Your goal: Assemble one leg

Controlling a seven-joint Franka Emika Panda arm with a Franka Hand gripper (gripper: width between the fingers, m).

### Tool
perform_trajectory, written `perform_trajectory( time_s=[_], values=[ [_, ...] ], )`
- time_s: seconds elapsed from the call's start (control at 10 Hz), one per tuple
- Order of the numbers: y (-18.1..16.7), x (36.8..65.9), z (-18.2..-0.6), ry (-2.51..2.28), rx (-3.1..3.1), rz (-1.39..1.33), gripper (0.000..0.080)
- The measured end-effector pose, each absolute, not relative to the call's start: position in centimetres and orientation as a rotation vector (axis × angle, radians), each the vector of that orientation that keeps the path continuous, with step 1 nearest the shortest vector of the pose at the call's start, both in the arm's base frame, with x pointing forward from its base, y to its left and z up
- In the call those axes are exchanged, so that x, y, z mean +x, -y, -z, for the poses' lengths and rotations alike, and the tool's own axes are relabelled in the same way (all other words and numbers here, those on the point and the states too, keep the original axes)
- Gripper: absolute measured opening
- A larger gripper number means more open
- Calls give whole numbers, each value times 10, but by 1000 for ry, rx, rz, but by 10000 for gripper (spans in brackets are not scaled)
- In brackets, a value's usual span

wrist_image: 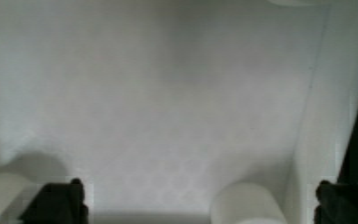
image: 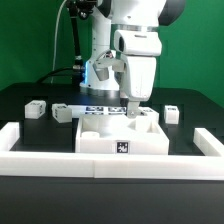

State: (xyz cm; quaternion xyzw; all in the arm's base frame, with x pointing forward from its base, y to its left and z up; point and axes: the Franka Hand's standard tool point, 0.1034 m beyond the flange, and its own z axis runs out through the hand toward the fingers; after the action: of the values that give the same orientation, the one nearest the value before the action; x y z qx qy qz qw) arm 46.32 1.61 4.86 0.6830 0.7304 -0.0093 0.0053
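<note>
My gripper (image: pixel 133 112) hangs low over the far part of the big white panel (image: pixel 112 132), fingers pointing down. In the wrist view the panel's flat white face (wrist_image: pixel 158 90) fills the picture. The two black fingertips (wrist_image: pixel 60 202) stand wide apart at its edges, so the gripper (wrist_image: pixel 204 204) is open and holds nothing. Two rounded white bumps (wrist_image: pixel 247 200) rise from the panel near the fingers. Small white legs lie on the black table: two at the exterior view's left (image: pixel 35 108) (image: pixel 62 113) and one at its right (image: pixel 170 113).
The marker board (image: pixel 100 108) lies behind the panel, by the robot base. A white fence (image: pixel 60 160) runs along the front of the table and turns back at both ends. A green backdrop stands behind.
</note>
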Motion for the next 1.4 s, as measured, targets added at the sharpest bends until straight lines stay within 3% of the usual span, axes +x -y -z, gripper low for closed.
perform_trajectory(
  time_s=[0.4, 0.6, 1.0, 1.1, 1.2, 1.3, 1.4],
  values=[
    [-19, 426, -30, -2289, 2153, 4, 650],
    [-16, 422, -11, -2286, 2175, -5, 650],
    [-14, 424, -8, -2277, 2187, -4, 621],
    [-14, 424, -8, -2277, 2187, -4, 439],
    [-14, 424, -8, -2277, 2188, -4, 439],
    [-14, 424, -8, -2277, 2188, -4, 244],
    [-14, 424, -8, -2277, 2188, -4, 106]
  ],
)
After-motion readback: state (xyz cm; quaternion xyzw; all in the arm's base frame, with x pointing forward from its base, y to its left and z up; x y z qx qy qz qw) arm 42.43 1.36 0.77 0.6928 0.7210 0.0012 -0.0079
